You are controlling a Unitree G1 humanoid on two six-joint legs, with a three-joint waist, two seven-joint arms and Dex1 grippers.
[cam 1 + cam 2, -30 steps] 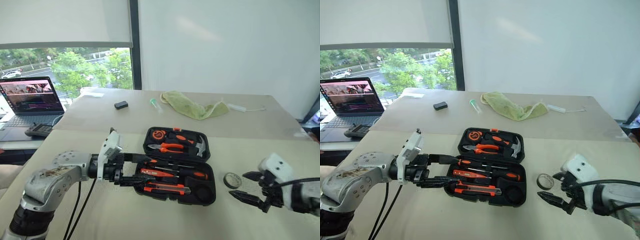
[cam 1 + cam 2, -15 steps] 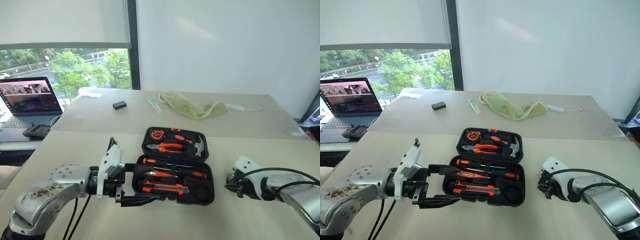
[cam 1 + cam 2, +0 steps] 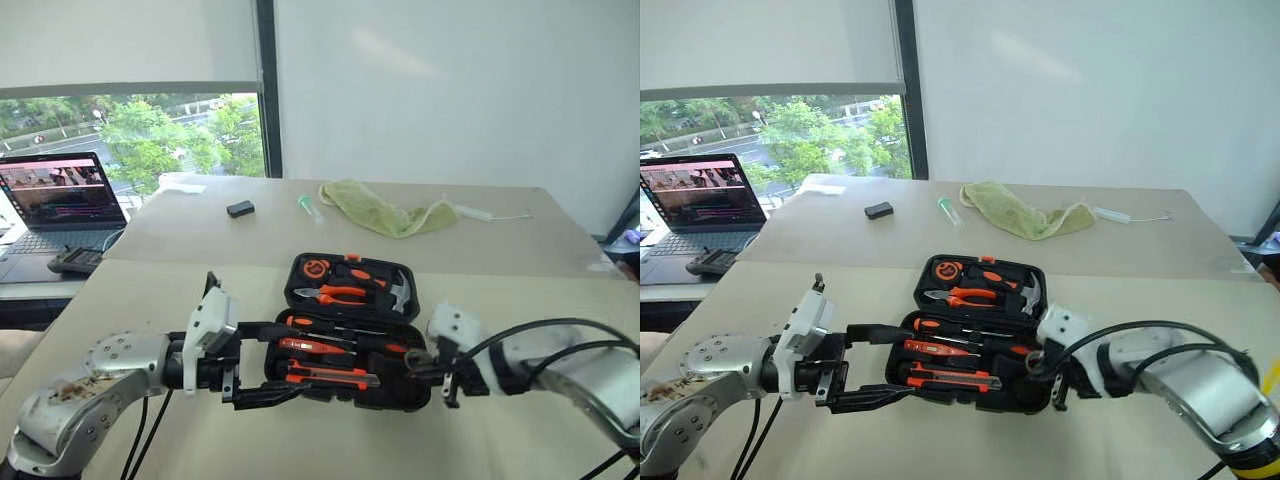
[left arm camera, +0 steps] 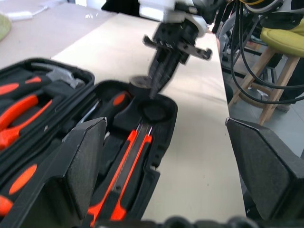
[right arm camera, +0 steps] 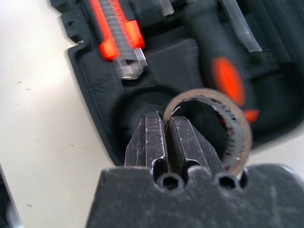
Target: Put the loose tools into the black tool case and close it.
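The black tool case lies open mid-table. In its lower half lie two screwdrivers with black-orange handles and the orange utility knife. Pliers, a hammer and a tape measure sit in the far half. My right gripper is shut on the rim of the small tape roll and holds it just over the round recess at the case's near right corner. My left gripper stands open at the case's near left side, with nothing between its fingers.
An open laptop and a dark handset sit at the far left. On the far table lie a small black box, a small clear tube, a green cloth and a white cable.
My right gripper shut on the tape roll lying right of the case, then carried it left to the case's near right corner. The left gripper drew back a little and opened wider.
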